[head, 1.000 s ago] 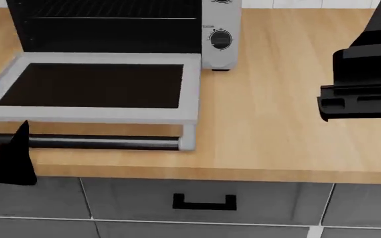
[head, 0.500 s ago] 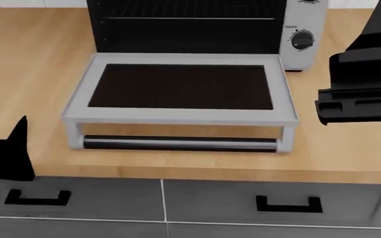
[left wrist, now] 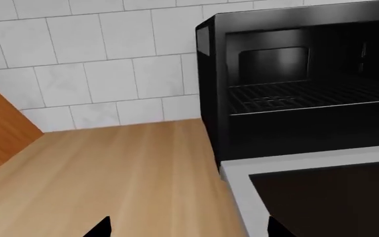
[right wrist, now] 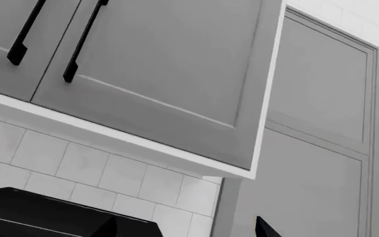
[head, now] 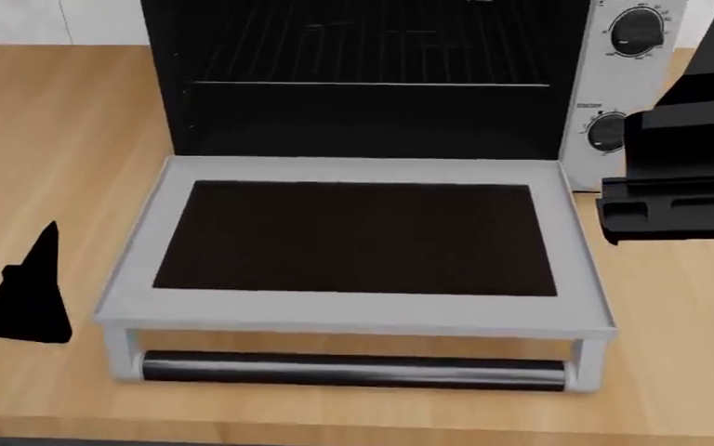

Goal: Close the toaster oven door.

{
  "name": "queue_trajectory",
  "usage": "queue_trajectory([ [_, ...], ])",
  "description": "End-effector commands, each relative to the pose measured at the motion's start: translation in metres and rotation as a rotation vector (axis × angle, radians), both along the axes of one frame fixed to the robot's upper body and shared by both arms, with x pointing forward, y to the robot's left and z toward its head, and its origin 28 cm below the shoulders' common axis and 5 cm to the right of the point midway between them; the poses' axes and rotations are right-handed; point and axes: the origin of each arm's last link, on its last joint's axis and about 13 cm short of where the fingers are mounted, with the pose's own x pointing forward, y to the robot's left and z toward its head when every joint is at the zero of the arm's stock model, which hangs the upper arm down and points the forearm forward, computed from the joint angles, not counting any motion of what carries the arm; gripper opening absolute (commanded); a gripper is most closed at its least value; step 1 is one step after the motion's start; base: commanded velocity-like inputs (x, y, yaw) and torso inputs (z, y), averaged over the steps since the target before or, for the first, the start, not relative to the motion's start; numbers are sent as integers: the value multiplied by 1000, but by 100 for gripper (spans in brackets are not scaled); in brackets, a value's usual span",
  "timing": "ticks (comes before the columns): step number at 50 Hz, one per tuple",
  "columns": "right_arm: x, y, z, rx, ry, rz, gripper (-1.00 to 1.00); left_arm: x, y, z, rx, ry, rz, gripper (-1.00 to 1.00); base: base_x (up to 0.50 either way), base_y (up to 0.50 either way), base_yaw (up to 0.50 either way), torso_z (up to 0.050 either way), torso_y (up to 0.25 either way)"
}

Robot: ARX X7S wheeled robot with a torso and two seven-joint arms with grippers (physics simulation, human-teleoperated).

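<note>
The toaster oven (head: 584, 74) stands open at the back of the wooden counter, its black inside and wire rack (head: 370, 46) showing. The toaster oven door (head: 357, 316) lies flat toward me, with its black bar handle (head: 357, 369) along the near edge. My left gripper (head: 29, 297) is open and empty, left of the door's near corner and apart from it. In the left wrist view the gripper (left wrist: 188, 231) is over the counter beside the door corner (left wrist: 242, 197). My right gripper (head: 677, 200) hangs right of the oven, open and empty.
Two black dials (head: 608, 132) sit on the oven's right panel. The wooden counter (head: 47, 121) runs left of the oven, with a white tiled wall (left wrist: 97, 74) behind. The right wrist view shows grey wall cabinets (right wrist: 163, 74) with black handles.
The head view has moved closer and tilted: the oven and door now look larger and centred, and the drawers below the counter have left the view. Both grippers keep their places in the view.
</note>
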Motion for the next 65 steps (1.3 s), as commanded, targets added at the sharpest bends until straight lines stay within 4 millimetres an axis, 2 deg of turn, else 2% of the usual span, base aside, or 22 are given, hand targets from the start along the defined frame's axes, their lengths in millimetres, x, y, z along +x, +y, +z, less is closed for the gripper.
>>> queue_trajectory([
  [1,-1,0,-1,-3,4,-2,100,0,0,0,-1,0,-1,100,500,0,0,0,0],
  [12,-2,-1,-1,8,2,1,100,0,-1,0,1,-2,-4,100,496,1,0,0,1],
  [20,-1,0,-1,8,-1,11,100,5,5,-1,35,-39,-26,100,0,0,0,0,0],
  [24,-4,-1,0,7,-3,9,100,7,18,5,186,-180,-86,100,0,0,0,0,0],
  [27,-6,-2,0,10,-7,4,100,7,37,11,306,-262,-87,100,0,0,0,0,0],
  [33,-5,-2,-1,15,-12,5,100,-11,50,29,671,-353,-188,100,0,0,0,0,0],
  [37,-5,-3,-1,15,-11,7,100,-13,59,33,889,-364,-269,100,0,0,0,0,0],
  [49,-5,-2,-2,15,-12,12,100,-6,88,33,1310,-556,-427,100,0,0,0,0,0],
  [57,-7,-2,-2,18,-16,12,100,-12,98,27,1417,-502,-467,100,0,0,0,0,0],
  [65,-5,-1,-1,15,-15,12,100,-16,97,20,1475,-497,-527,100,0,0,0,0,0],
])
